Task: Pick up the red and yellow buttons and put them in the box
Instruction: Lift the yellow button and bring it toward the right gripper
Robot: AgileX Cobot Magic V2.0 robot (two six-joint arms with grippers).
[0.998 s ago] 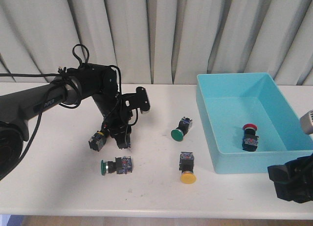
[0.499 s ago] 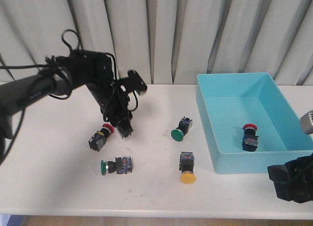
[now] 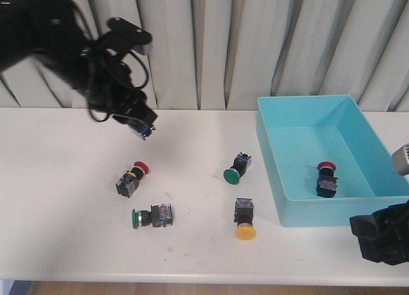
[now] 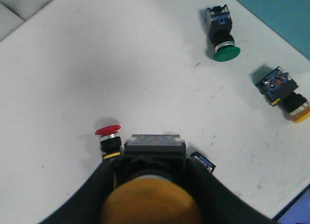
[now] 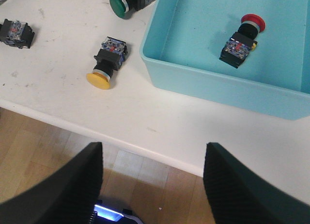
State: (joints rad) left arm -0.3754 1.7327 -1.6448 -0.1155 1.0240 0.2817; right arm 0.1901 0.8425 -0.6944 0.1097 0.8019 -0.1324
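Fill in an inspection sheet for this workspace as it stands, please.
Surface: white table, a few small marks.
Job's things: box holds the boxed red button; loose red button and loose yellow button lie on the table; held yellow button is in the left pincer.
Clutter: rear green button and front green button on the table.
Grippers: left pincer raised, shut on the held yellow button; right pincer open, at the table's front edge.
Cables: black loops on the left arm.
Surroundings: pleated curtain behind; wooden floor below.
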